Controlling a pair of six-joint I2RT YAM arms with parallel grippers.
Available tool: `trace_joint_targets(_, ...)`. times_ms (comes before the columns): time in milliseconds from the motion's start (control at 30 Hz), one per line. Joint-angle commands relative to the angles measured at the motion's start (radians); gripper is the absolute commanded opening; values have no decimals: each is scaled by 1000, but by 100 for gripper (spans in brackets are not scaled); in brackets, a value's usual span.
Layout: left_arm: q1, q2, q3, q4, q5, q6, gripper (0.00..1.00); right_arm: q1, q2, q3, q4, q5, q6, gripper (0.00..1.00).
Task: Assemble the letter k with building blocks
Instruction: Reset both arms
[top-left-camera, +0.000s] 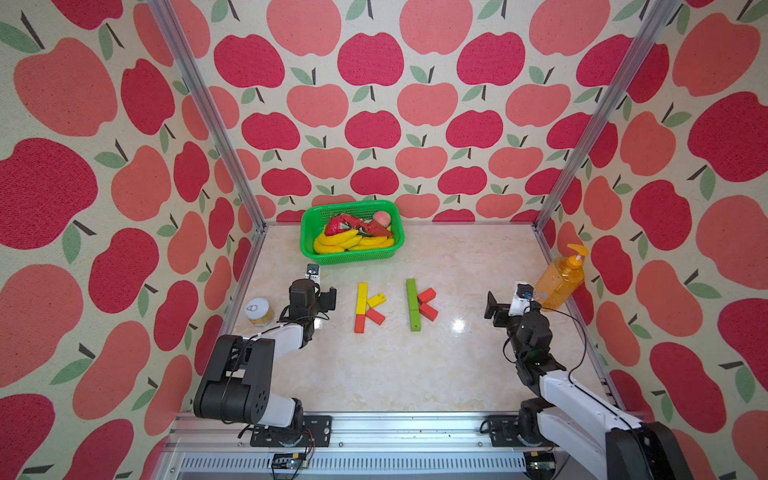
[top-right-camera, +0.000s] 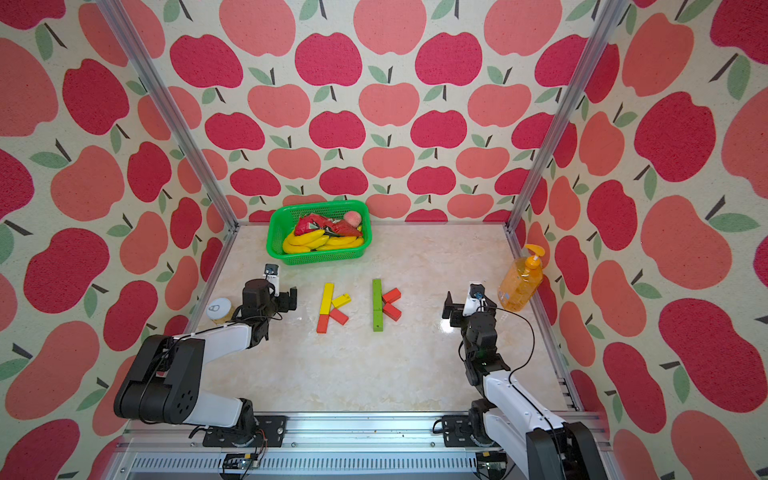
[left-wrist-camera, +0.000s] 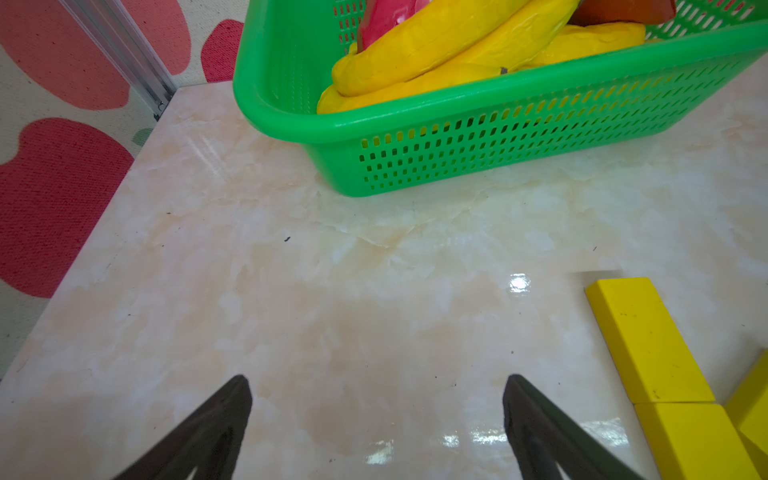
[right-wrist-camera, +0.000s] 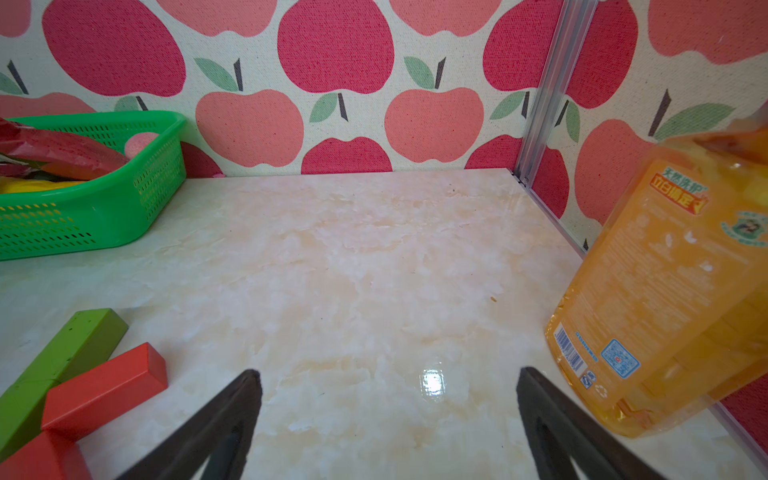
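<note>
A glossy cream marble-patterned bench (top-left-camera: 395, 374) floors a booth of fabric walls (top-left-camera: 374, 104) printed with red and pink apples, framed by aluminium posts (top-left-camera: 215, 124). Mid-bench, the small matte building blocks (top-left-camera: 361, 297) lie flat as two letters: a yellow-and-red k and, near it, a green-and-red k (top-left-camera: 412, 307). The left claw (left-wrist-camera: 376, 382) and right claw (right-wrist-camera: 388, 376) both gape wide and hold nothing, flanking the letters without touching them. Both wrist views cut the blocks off at the edge. At the back, a green perforated plastic basket (top-left-camera: 351, 257) hides part of its toy fruit. The orange pump bottle (top-left-camera: 559, 282) is blurred in the right wrist view.
</note>
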Motion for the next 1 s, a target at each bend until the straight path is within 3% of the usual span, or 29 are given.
trace_joint_targets(0, 13, 9, -8, 67, 25, 57, 98, -32, 119, 21, 120, -31, -34, 99)
trace_joint_targets(100, 37, 83, -31, 201, 85, 60, 98, -50, 273, 46, 248, -26, -30, 99)
trace_joint_targets(167, 54, 75, -16, 156, 120, 47, 98, -54, 309, 110, 166, -35, -69, 99)
trace_joint_targets(300, 84, 78, -39, 190, 168, 23, 98, -70, 391, 108, 288, -65, -136, 99)
trace_joint_targets(367, 93, 89, -65, 241, 187, 15, 98, -110, 471, 91, 408, -93, -106, 99)
trace_joint_targets(467, 114, 112, -82, 290, 206, 3, 98, -202, 568, 154, 371, -193, -17, 99)
trace_joint_targets(567, 106, 115, -88, 309, 193, 6, 98, -209, 547, 179, 277, -221, -23, 99)
trace_joint_targets(967, 104, 115, -88, 306, 191, 7, 98, -162, 550, 145, 359, -163, -63, 99)
